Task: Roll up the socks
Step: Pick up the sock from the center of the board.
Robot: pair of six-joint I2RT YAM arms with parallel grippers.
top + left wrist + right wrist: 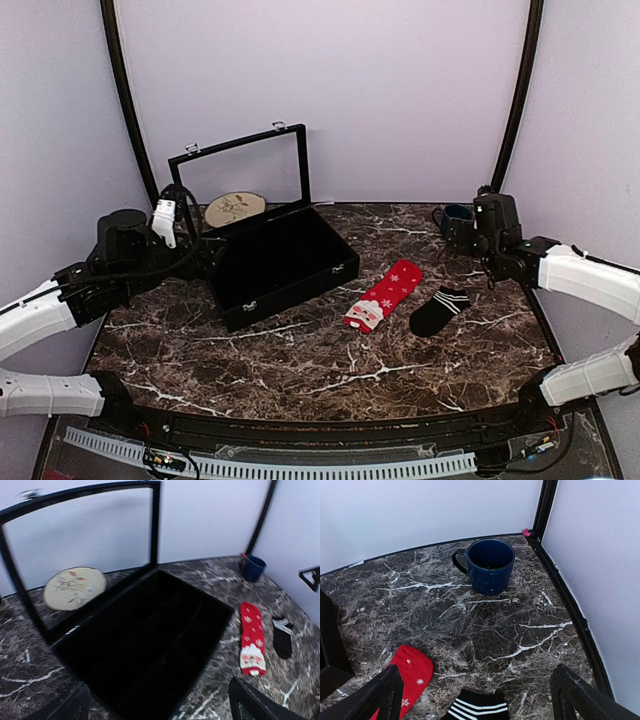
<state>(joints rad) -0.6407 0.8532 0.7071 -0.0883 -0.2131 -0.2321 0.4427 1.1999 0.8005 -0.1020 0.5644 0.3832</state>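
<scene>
Two socks lie flat and apart on the marble table, right of centre. The red sock (384, 294) has white snowflakes and a Santa face at its near end. The shorter black sock (438, 310), white-striped at the cuff, lies just to its right. My left gripper (178, 218) hovers open at the far left by the black box, well away from both socks; its wrist view shows the red sock (251, 637) and black sock (283, 636) off to the right. My right gripper (468, 232) is open beyond the socks, near the mug, holding nothing; the cuffs of the red sock (412, 672) and black sock (477, 707) lie just below it.
An open black box (285, 262) with a raised glass lid (240, 175) fills the left centre. A round patterned plate (235, 208) lies behind it. A blue mug (455, 215) stands at the back right by the frame post. Walls enclose the table.
</scene>
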